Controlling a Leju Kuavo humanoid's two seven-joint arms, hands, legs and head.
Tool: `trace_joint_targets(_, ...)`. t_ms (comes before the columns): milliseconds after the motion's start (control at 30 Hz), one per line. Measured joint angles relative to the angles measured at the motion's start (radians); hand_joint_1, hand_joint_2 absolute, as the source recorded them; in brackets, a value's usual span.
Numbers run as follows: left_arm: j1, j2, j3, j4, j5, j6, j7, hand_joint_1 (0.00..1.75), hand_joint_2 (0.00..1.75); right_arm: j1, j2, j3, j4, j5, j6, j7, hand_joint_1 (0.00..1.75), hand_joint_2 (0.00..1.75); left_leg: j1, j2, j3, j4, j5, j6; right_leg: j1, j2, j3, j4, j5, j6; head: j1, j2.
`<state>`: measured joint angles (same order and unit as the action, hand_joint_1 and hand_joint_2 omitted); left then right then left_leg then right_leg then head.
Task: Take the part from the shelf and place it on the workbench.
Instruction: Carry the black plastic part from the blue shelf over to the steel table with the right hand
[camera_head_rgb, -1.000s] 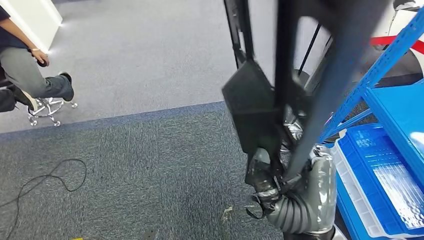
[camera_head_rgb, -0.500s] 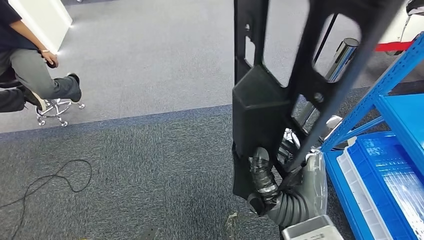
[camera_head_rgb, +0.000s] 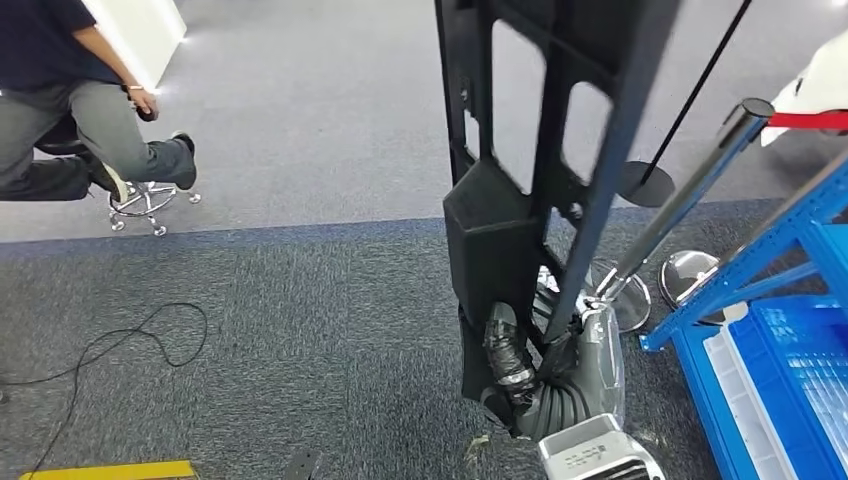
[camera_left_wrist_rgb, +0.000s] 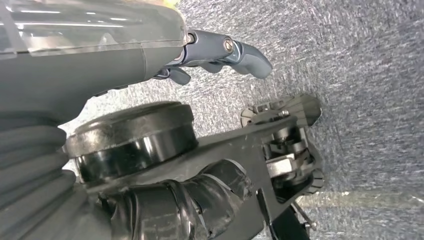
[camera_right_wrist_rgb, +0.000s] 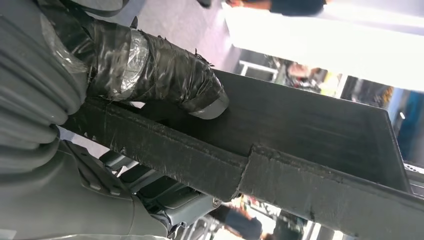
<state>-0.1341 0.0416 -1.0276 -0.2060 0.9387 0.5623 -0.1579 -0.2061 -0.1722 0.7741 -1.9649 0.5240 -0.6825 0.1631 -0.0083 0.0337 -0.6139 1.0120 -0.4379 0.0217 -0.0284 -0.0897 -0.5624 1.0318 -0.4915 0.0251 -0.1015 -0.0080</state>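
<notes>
Grey carpet floor (camera_head_rgb: 300, 330) with a lighter strip further back. A person (camera_head_rgb: 70, 110) sits on a wheeled stool (camera_head_rgb: 145, 200) off to the side. Black cable (camera_head_rgb: 120, 345) loops across the carpet, a chrome stanchion post (camera_head_rgb: 690, 195) holds red tape (camera_head_rgb: 805, 120), and blue plastic crates (camera_head_rgb: 790, 390) sit by blue racking.

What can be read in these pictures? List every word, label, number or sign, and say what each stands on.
No text can be read in any view.
Small raised marks on the grey wrist housing in the head view: too blurred to read.
Black part: no lettering shows.
Blue crate: no label shows.
</notes>
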Motion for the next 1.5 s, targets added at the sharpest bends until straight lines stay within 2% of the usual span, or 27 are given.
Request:
trace_joint_targets(67, 0.002, -0.003, -0.001, 0.0, 0.0, 0.0, 0.001, 0.0, 1.75, 0.0, -0.002, -0.001, 0.005, -0.004, 0.002, -0.003, 1.75, 1.75, 0.005, -0.019, 0.017, -0.019, 0.008, 0.012, -0.001, 0.025, -0.001, 0.02, -0.02, 0.008, 0.003, 0.0)
trace_joint_targets(100, 0.001, -0.004, -0.001, 0.0, -0.001, 0.0, 0.003, 0.0, 1.75, 0.001, -0.004, -0.002, 0.006, -0.005, 0.003, -0.007, 1.75, 1.75, 0.007, -0.028, 0.024, -0.025, 0.01, 0.019, -0.002, 0.047, -0.02, 0.063, -0.045, 0.008, 0.006, 0.0)
trace_joint_targets(167, -0.002, -0.006, -0.001, 0.0, -0.002, 0.001, 0.011, 0.0, 1.75, 0.006, -0.007, -0.003, 0.011, -0.011, 0.011, -0.015, 1.75, 1.75, 0.004, -0.046, 0.025, -0.026, 0.009, 0.028, 0.002, 0.077, -0.088, 0.196, -0.102, 0.004, 0.01, 0.0)
trace_joint_targets(200, -0.003, -0.006, -0.001, 0.0, -0.003, 0.001, 0.016, 0.0, 1.75, 0.01, -0.009, -0.004, 0.013, -0.016, 0.016, -0.017, 1.75, 1.75, 0.003, -0.058, 0.025, -0.024, 0.008, 0.03, 0.004, 0.083, -0.12, 0.253, -0.118, 0.003, 0.011, 0.0)
trace_joint_targets(233, -0.003, -0.007, -0.002, 0.0, -0.004, 0.001, 0.02, 0.0, 1.75, 0.013, -0.01, -0.004, 0.016, -0.02, 0.019, -0.019, 1.75, 1.75, 0.001, -0.071, 0.025, -0.021, 0.005, 0.03, 0.006, 0.086, -0.137, 0.275, -0.112, 0.004, 0.011, 0.0)
trace_joint_targets(300, -0.002, -0.007, -0.004, 0.0, -0.006, 0.001, 0.026, 0.0, 1.75, 0.016, -0.011, -0.004, 0.02, -0.025, 0.02, -0.025, 1.75, 1.75, 0.001, -0.1, 0.025, -0.007, -0.003, 0.027, 0.005, 0.096, -0.116, 0.205, -0.048, 0.004, 0.011, 0.0)
trace_joint_targets(367, -0.003, -0.008, -0.008, 0.0, -0.008, 0.0, 0.03, 0.0, 1.75, 0.016, -0.011, -0.005, 0.022, -0.031, 0.021, -0.033, 1.75, 1.75, 0.002, -0.127, 0.018, 0.018, -0.018, 0.019, -0.002, 0.14, -0.066, 0.088, 0.005, 0.003, 0.012, 0.0)
trace_joint_targets(433, -0.004, -0.008, -0.012, 0.0, -0.009, -0.001, 0.033, 0.0, 1.75, 0.019, -0.011, -0.005, 0.024, -0.039, 0.025, -0.041, 1.75, 1.75, 0.003, -0.15, 0.003, 0.036, -0.026, 0.009, -0.004, 0.172, -0.046, 0.044, 0.007, -0.001, 0.014, 0.0)
trace_joint_targets(500, -0.003, -0.006, -0.014, 0.0, -0.011, -0.001, 0.037, 0.0, 1.75, 0.02, -0.012, -0.006, 0.025, -0.046, 0.032, -0.048, 1.75, 1.75, 0.007, -0.17, -0.007, 0.038, -0.026, 0.0, -0.004, 0.158, -0.044, 0.042, 0.005, -0.011, 0.015, 0.0)
trace_joint_targets(567, 0.001, -0.005, -0.015, 0.0, -0.011, -0.001, 0.04, 0.0, 1.75, 0.02, -0.011, -0.006, 0.025, -0.054, 0.036, -0.053, 1.75, 1.75, 0.005, -0.142, -0.02, 0.061, -0.037, -0.011, -0.007, 0.134, -0.035, 0.035, 0.004, -0.023, 0.011, 0.0)
trace_joint_targets(667, -0.003, -0.007, -0.016, 0.0, -0.012, -0.002, 0.041, 0.0, 1.75, 0.023, -0.011, -0.006, 0.026, -0.066, 0.037, -0.058, 1.75, 1.75, 0.008, -0.056, -0.102, 0.212, -0.098, -0.029, -0.007, 0.09, -0.022, 0.029, -0.002, -0.031, -0.003, 0.0)
trace_joint_targets(733, -0.004, -0.008, -0.016, 0.0, -0.013, -0.002, 0.041, 0.0, 1.75, 0.025, -0.012, -0.007, 0.027, -0.074, 0.039, -0.06, 1.75, 1.75, 0.014, -0.041, -0.151, 0.288, -0.111, -0.033, -0.005, 0.062, -0.017, 0.029, -0.009, -0.032, -0.003, 0.0)
trace_joint_targets(767, -0.003, -0.008, -0.016, 0.0, -0.013, -0.002, 0.041, 0.0, 1.75, 0.026, -0.012, -0.007, 0.028, -0.077, 0.042, -0.061, 1.75, 1.75, 0.015, -0.039, -0.149, 0.276, -0.092, -0.032, -0.005, 0.05, -0.012, 0.029, -0.013, -0.031, -0.003, 0.0)
trace_joint_targets(800, -0.002, -0.008, -0.016, 0.0, -0.013, -0.002, 0.042, 0.0, 1.75, 0.026, -0.012, -0.007, 0.028, -0.078, 0.046, -0.063, 1.75, 1.75, 0.014, -0.035, -0.126, 0.227, -0.057, -0.027, -0.004, 0.038, -0.006, 0.029, -0.017, -0.031, -0.003, 0.0)
trace_joint_targets(867, -0.003, -0.007, -0.016, 0.0, -0.013, -0.002, 0.042, 0.0, 1.75, 0.024, -0.011, -0.007, 0.028, -0.078, 0.052, -0.066, 1.75, 1.75, 0.003, 0.003, -0.061, 0.094, 0.0, -0.012, 0.0, 0.014, 0.009, 0.024, -0.025, -0.028, -0.002, 0.0)
trace_joint_targets(933, -0.007, -0.006, -0.016, 0.0, -0.014, -0.002, 0.042, 0.0, 1.75, 0.024, -0.011, -0.007, 0.027, -0.078, 0.054, -0.067, 1.75, 1.75, -0.013, 0.037, -0.025, 0.025, 0.012, 0.002, 0.003, -0.006, 0.021, 0.014, -0.029, -0.021, -0.002, 0.0)
trace_joint_targets(967, -0.007, -0.005, -0.016, 0.0, -0.014, -0.002, 0.042, 0.0, 1.75, 0.023, -0.011, -0.007, 0.027, -0.078, 0.054, -0.067, 1.75, 1.75, -0.017, 0.037, -0.023, 0.021, 0.01, 0.007, 0.005, -0.016, 0.025, 0.008, -0.03, -0.017, -0.002, 0.0)
trace_joint_targets(1033, -0.004, -0.005, -0.017, 0.0, -0.014, -0.002, 0.043, 0.0, 1.75, 0.021, -0.011, -0.007, 0.027, -0.077, 0.054, -0.067, 1.75, 1.75, -0.015, 0.013, -0.016, 0.007, 0.014, 0.012, 0.007, -0.022, 0.035, 0.002, -0.035, -0.006, -0.002, 0.0)
trace_joint_targets(1100, -0.002, -0.006, -0.017, 0.0, -0.015, -0.002, 0.044, 0.0, 1.75, 0.02, -0.011, -0.007, 0.027, -0.077, 0.055, -0.067, 1.75, 1.75, -0.007, -0.009, -0.001, -0.01, 0.018, 0.02, 0.007, 0.024, 0.023, 0.041, -0.063, -0.001, 0.001, 0.0)
trace_joint_targets(1167, -0.006, -0.006, -0.017, 0.0, -0.015, -0.002, 0.044, 0.0, 1.75, 0.022, -0.011, -0.007, 0.027, -0.076, 0.056, -0.067, 1.75, 1.75, -0.004, -0.033, 0.006, -0.015, 0.018, 0.03, 0.007, 0.075, -0.039, 0.16, -0.115, -0.003, 0.007, 0.0)
trace_joint_targets(1200, -0.008, -0.007, -0.017, 0.0, -0.016, -0.002, 0.044, 0.0, 1.75, 0.024, -0.012, -0.007, 0.028, -0.076, 0.058, -0.067, 1.75, 1.75, -0.004, -0.047, 0.006, -0.013, 0.016, 0.033, 0.008, 0.083, -0.077, 0.223, -0.134, -0.003, 0.009, 0.0)
trace_joint_targets(1233, -0.009, -0.007, -0.017, 0.0, -0.016, -0.002, 0.044, 0.0, 1.75, 0.026, -0.012, -0.007, 0.028, -0.077, 0.059, -0.066, 1.75, 1.75, -0.005, -0.062, 0.006, -0.01, 0.014, 0.034, 0.009, 0.086, -0.106, 0.263, -0.137, -0.002, 0.01, 0.0)
trace_joint_targets(1267, -0.009, -0.007, -0.017, 0.0, -0.016, -0.002, 0.045, 0.0, 1.75, 0.027, -0.013, -0.007, 0.028, -0.077, 0.061, -0.066, 1.75, 1.75, -0.004, -0.078, 0.006, -0.006, 0.011, 0.034, 0.009, 0.087, -0.118, 0.267, -0.119, 0.0, 0.01, 0.0)
trace_joint_targets(1333, -0.007, -0.007, -0.017, 0.0, -0.016, -0.003, 0.047, 0.0, 1.75, 0.027, -0.013, -0.007, 0.028, -0.077, 0.063, -0.066, 1.75, 1.75, 0.0, -0.11, 0.004, 0.011, 0.001, 0.027, 0.004, 0.104, -0.09, 0.169, -0.044, 0.003, 0.01, 0.0)
trace_joint_targets(1367, -0.007, -0.007, -0.018, 0.0, -0.016, -0.003, 0.047, 0.0, 1.75, 0.027, -0.014, -0.007, 0.028, -0.077, 0.064, -0.067, 1.75, 1.75, 0.001, -0.125, 0.0, 0.023, -0.005, 0.022, 0.0, 0.128, -0.069, 0.112, -0.018, 0.006, 0.012, 0.0)
trace_joint_targets(1433, -0.008, -0.007, -0.018, 0.0, -0.016, -0.003, 0.048, 0.0, 1.75, 0.027, -0.014, -0.007, 0.028, -0.077, 0.065, -0.066, 1.75, 1.75, 0.002, -0.151, -0.013, 0.042, -0.015, 0.01, -0.005, 0.167, -0.044, 0.051, -0.003, 0.003, 0.014, 0.0)
trace_joint_targets(1500, -0.007, -0.007, -0.018, 0.0, -0.016, -0.003, 0.049, 0.0, 1.75, 0.027, -0.015, -0.007, 0.028, -0.077, 0.066, -0.067, 1.75, 1.75, 0.005, -0.174, -0.025, 0.045, -0.014, -0.001, -0.002, 0.16, -0.04, 0.05, -0.007, -0.009, 0.014, 0.0)
